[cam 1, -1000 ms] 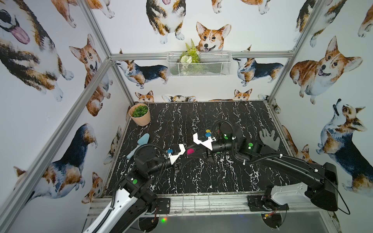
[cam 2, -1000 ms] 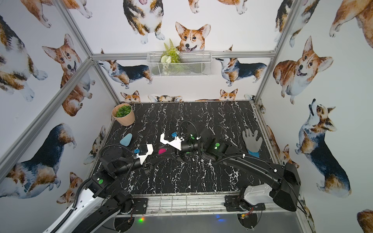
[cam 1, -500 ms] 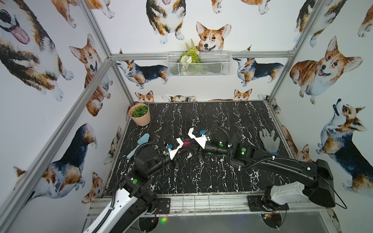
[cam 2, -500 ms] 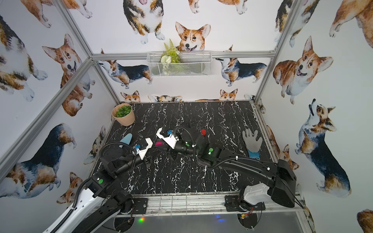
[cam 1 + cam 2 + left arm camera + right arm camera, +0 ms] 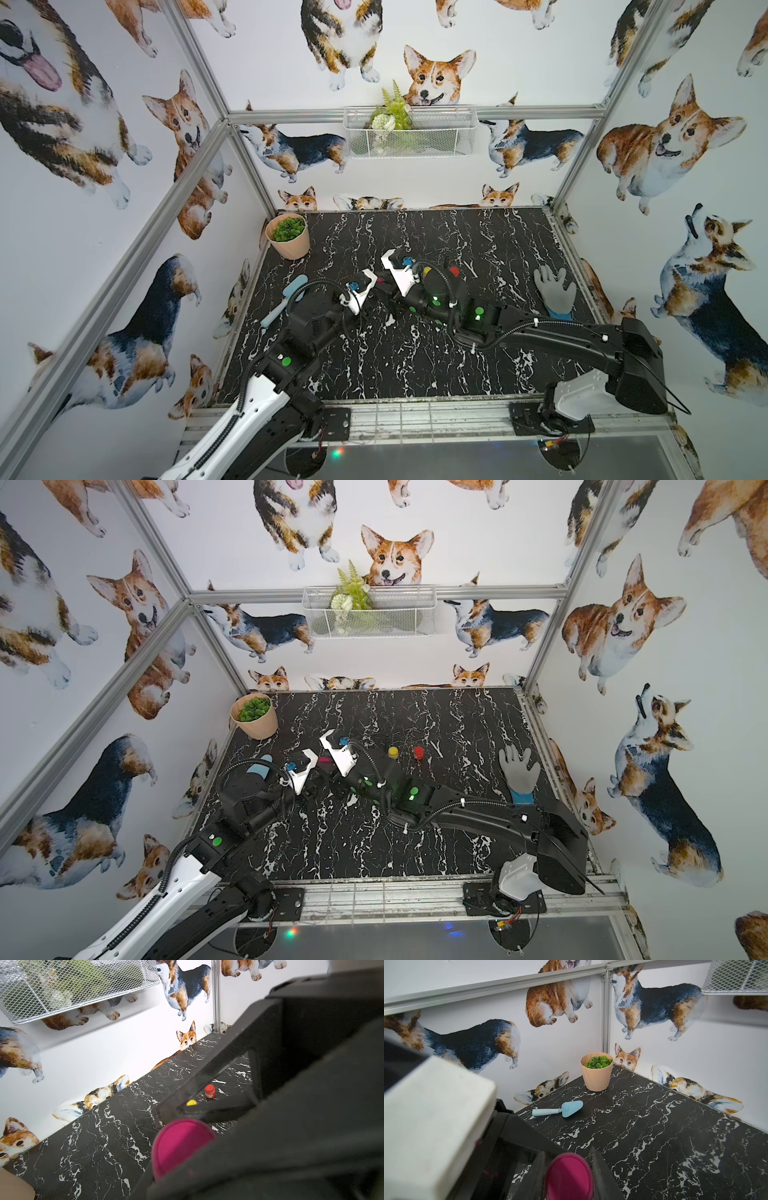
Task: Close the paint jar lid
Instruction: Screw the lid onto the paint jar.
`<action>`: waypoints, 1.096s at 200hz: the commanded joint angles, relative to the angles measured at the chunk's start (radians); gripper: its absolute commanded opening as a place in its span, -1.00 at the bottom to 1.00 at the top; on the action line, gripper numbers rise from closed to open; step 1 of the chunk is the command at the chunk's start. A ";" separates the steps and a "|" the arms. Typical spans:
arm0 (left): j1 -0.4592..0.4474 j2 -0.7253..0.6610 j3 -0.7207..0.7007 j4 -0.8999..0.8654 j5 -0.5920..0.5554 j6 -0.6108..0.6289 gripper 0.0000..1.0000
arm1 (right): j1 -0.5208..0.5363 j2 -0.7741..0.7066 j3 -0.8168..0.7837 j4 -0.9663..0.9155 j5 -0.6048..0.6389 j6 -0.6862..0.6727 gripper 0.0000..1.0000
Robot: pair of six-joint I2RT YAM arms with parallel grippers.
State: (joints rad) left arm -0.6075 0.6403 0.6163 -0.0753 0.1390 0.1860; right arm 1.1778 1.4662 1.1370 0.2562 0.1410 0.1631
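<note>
- The jar (image 5: pixel 379 282), magenta, is left of centre in both top views, caught between the two grippers. Whether it rests on the table (image 5: pixel 415 365) or hangs just above it, I cannot tell.
- What I take to be its lid (image 5: pixel 569 1176) shows at the lower centre of the right wrist view. Whether it sits square on the thread is hidden.
- The right gripper (image 5: pixel 568 1167) is nearly closed, with a finger pressed to each side of the lid. It should twist from the wrist about the jar's own axis, with a light push along that axis so the thread catches rather than crosses.
- The left gripper (image 5: pixel 373 289) is closed tight on the jar's body, low centre in its wrist view. Its job is counter-grip, so any roll there wastes the turn.
- The grippers nearly touch. Short strokes will avoid finger clashes.
- Stop when resistance rises, because squeezing harder could pop a small jar loose.
- The yellow jar (image 5: pixel 392 752) and red jar (image 5: pixel 418 753) stand just right of the grippers, so steer clear of them.
</note>
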 commanded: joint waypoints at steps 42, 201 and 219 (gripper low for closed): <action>-0.005 -0.027 0.019 0.012 0.089 0.050 -0.58 | -0.005 -0.222 -0.091 -0.112 0.092 -0.059 0.62; -0.005 -0.033 -0.010 0.034 0.560 -0.005 -0.56 | -0.152 -0.258 -0.065 -0.251 -0.725 -0.372 0.29; -0.005 -0.036 -0.012 0.032 0.560 -0.005 -0.56 | -0.153 -0.247 -0.058 -0.252 -0.741 -0.372 0.15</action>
State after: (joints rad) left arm -0.6102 0.6090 0.6014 -0.0746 0.6750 0.1791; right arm 1.0256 1.2053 1.0603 0.0021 -0.5217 -0.1806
